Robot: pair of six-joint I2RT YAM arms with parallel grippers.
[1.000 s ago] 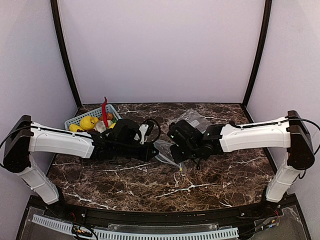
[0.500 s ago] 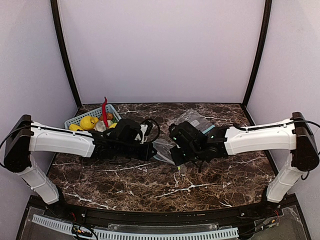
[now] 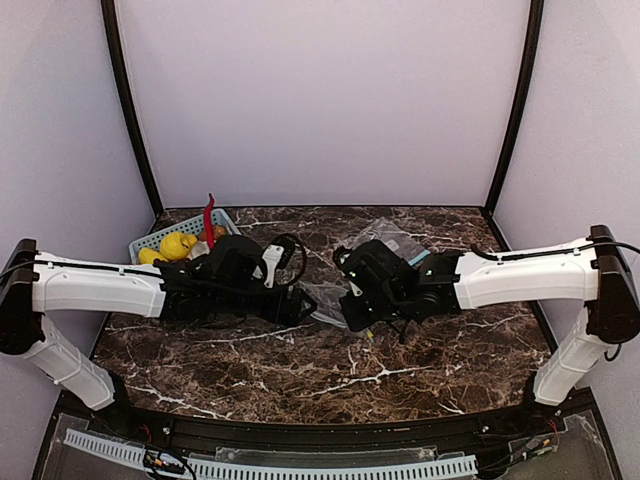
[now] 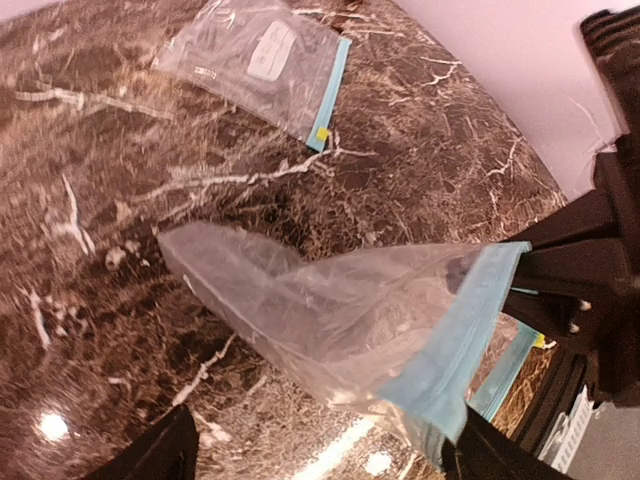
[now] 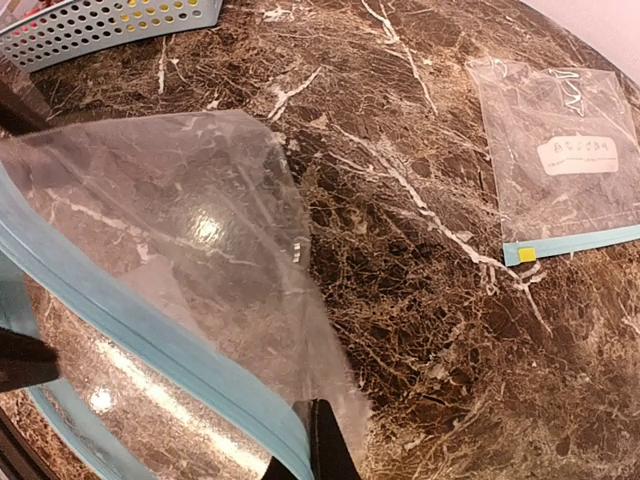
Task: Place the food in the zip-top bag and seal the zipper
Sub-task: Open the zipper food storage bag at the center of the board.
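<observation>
Just changed: the left pincer (image 3: 300,305), pressed together a second ago, now stands spread wide, and its arm has drawn back a little toward its own side. Meanwhile the right pincer (image 3: 352,306) has closed all the way.
What it means: the small clear plastic zip-top bag (image 4: 330,310) looks handed over from left to right. I judge the left arm is now free to go for the fruit.
Left pincer: its fingers (image 4: 150,455) stand far apart at the bottom of its own view, with the bag in the gap and not pinched. I cannot tell whether a tip brushes the film.
Right pincer: it is pressed together on the bag's mouth edge, pinching the narrow teal-blue zipper strip (image 5: 150,330) and holding the bag up off the dark brown marbled table (image 3: 300,380).
Bag: it hangs mid-table between both arms, slack and empty, and its two teal lips seem parted.
Food: two bright yellow oval lemons (image 3: 178,243) sit in the pale blue perforated plastic basket (image 3: 150,238) at far left, well apart from the bag.
Spare: a second clear pouch with a white label (image 5: 570,150) lies flat farther back.
Task standing: nothing is bagged and the zipper is not sealed.
</observation>
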